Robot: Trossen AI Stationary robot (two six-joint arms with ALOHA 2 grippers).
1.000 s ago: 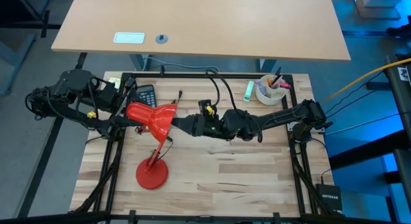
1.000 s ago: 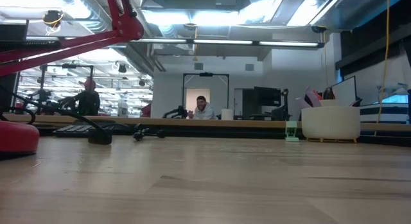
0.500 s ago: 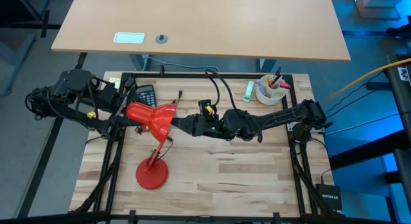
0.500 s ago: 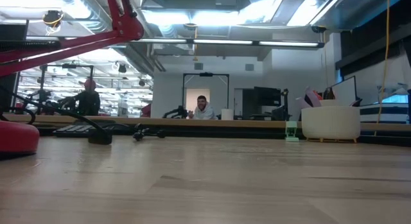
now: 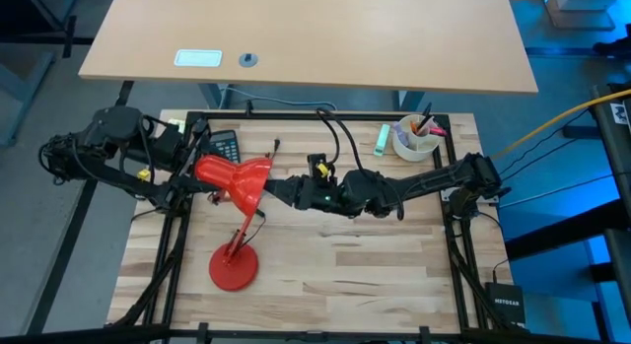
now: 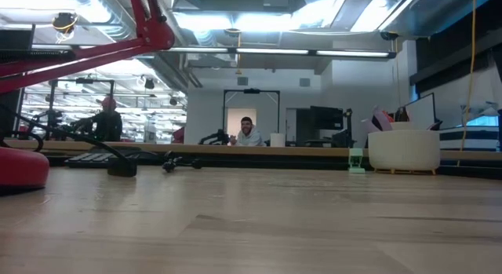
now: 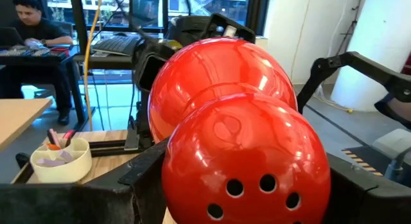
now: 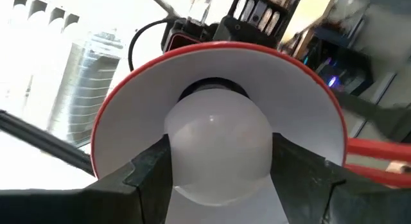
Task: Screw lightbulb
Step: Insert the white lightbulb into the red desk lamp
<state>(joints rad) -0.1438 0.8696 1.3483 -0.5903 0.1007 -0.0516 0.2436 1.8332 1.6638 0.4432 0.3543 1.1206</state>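
A red desk lamp stands on its round base [image 5: 234, 268] at the table's left, its shade [image 5: 242, 181] tipped on its side with the mouth toward the table's right. My left gripper [image 5: 197, 176] is shut on the shade's rear dome [image 7: 244, 160]. My right gripper [image 5: 268, 189] reaches into the shade's mouth and is shut on the white frosted lightbulb [image 8: 218, 147]. The bulb sits deep in the shade's white inside [image 8: 128, 115], with its base hidden. In the high view the shade and gripper hide the bulb. My left gripper holds the narrow rear dome of the shade [image 7: 192, 179] between its two fingers [image 7: 138, 182], coming level from the table's left. The shade is held up off the table on the lamp's arm, its mouth facing right. My right gripper pinches the bulb's round globe [image 8: 180, 153] between its two fingers [image 8: 151, 166], one on each side. It comes level from the table's right, along the shade's axis. The bulb's base end points into the socket; the joint is hidden.
A white cup of pens [image 5: 414, 137] and a small green thing [image 5: 381, 137] stand at the far right, and a calculator [image 5: 225, 145] lies at the far left. Black cables [image 5: 330, 137] lie behind the arms. Bare wood lies along the near side [image 5: 355, 275].
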